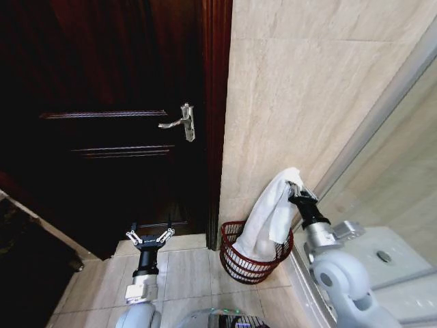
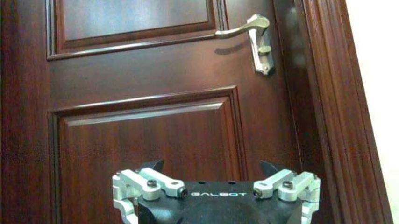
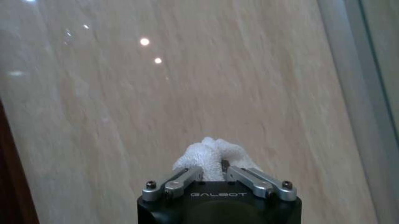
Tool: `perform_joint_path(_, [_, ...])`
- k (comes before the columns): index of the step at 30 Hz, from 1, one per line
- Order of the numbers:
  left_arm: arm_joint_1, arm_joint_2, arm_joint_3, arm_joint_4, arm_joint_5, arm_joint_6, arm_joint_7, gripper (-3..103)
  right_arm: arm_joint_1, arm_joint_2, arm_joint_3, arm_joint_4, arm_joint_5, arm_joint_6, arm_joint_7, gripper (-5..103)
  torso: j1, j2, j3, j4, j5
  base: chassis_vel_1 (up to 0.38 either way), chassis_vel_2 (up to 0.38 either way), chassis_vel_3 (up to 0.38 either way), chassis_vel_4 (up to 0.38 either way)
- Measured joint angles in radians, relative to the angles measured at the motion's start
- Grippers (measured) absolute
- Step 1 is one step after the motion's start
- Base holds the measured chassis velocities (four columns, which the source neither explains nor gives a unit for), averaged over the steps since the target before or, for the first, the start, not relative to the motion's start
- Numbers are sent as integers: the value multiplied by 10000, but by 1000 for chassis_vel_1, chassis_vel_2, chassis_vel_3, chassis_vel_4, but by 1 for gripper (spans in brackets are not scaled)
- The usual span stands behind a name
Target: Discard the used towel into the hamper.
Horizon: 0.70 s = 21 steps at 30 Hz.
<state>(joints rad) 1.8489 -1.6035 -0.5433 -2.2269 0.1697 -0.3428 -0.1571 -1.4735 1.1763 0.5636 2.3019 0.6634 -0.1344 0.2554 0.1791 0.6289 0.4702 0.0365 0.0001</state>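
A white towel (image 1: 270, 212) hangs from my right gripper (image 1: 295, 188), which is shut on its top end above the hamper. Its lower end drapes down into the hamper (image 1: 240, 268), a small round dark red open-weave basket standing on the tiled floor by the wall. In the right wrist view the towel (image 3: 212, 156) bunches up between my closed fingers (image 3: 181, 181). My left gripper (image 1: 150, 236) is held low in front of the dark door, open and empty, well left of the hamper; in the left wrist view its fingers (image 2: 146, 179) stand spread.
A dark wooden door (image 1: 109, 116) with a metal lever handle (image 1: 183, 121) fills the left; its frame meets a beige tiled wall (image 1: 300, 89). A glass shower partition (image 1: 389, 178) stands at the right. Grey floor tiles (image 1: 184, 270) lie between my arms.
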Motion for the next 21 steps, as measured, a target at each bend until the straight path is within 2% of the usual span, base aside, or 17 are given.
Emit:
perform_joint_path(7, [-18, -49, 57, 37, 80, -33, -16, 100, -1098, 509, -107, -371, -146, 511, -660, 3, -1, 3, 0, -1, -2, 0, 0, 0, 0])
perform_joint_path(12, [3, -50, 79, 66, 117, -38, -17, 100, -1411, 607, -141, -821, 58, 505, -819, 3, 0, 4, 1, -3, -1, 0, 0, 0, 0])
perform_joint_path(19, [-5, -50, 93, 78, 154, -39, -14, 100, -1368, 457, -111, -1595, 894, -43, -720, 3, 1, 4, 2, 0, -1, 0, 0, 0, 0])
perform_joint_path(21, [-25, -49, 82, 78, 141, -38, -14, 100, -1497, 366, -188, -1459, 1548, -562, -389, 3, 2, 4, 3, -2, 0, 0, 0, 0, 0])
